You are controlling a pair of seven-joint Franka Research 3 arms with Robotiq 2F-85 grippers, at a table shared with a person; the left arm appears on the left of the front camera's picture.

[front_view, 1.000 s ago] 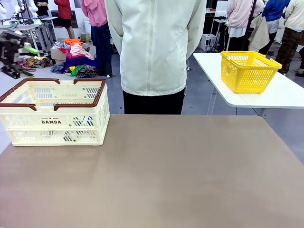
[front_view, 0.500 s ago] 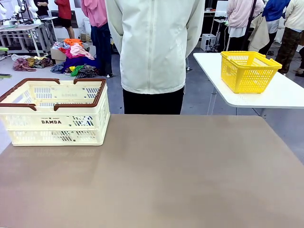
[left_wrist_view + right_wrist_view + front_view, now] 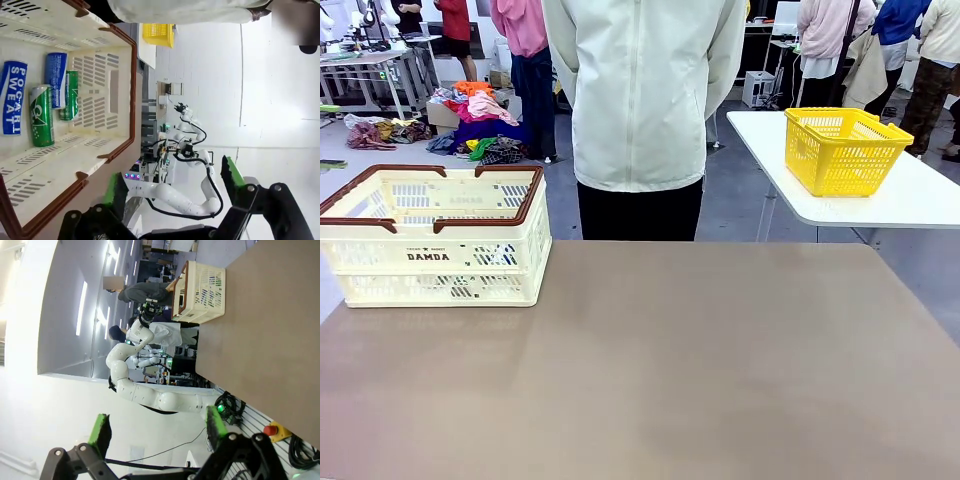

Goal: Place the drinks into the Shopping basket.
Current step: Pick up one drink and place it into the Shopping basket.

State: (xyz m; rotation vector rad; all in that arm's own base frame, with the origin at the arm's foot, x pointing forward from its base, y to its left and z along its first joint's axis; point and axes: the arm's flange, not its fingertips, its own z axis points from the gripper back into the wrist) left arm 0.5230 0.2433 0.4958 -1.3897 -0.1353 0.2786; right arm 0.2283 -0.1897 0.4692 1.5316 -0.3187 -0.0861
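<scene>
Now the Shopping basket [image 3: 432,236] is seen standing at the far left corner of the brown table [image 3: 650,370], its long side bearing the word "DAMDA" turned toward the robot's side. From the left wrist view, its inside is shown: the drinks are lying flat on the basket floor, near one end wall. A blue can [image 3: 12,97] with white "POCARI SWEAT" lettering is found nearest the picture's left edge, a green can [image 3: 42,122] lies just beside it, a second blue can [image 3: 56,80] follows, and another green can [image 3: 71,95] is pressed against that one, closest to the lattice wall. The left gripper [image 3: 172,191] is held above the basket's brown rim, jaws spread wide with nothing between the green pads. The right gripper [image 3: 157,434] is likewise held with its jaws well apart and empty, off the near edge of the table. A person in a pale jacket [image 3: 645,90] is standing at the far edge. A yellow basket [image 3: 845,148] is set on a separate white table [image 3: 910,200] beyond the far right corner.
</scene>
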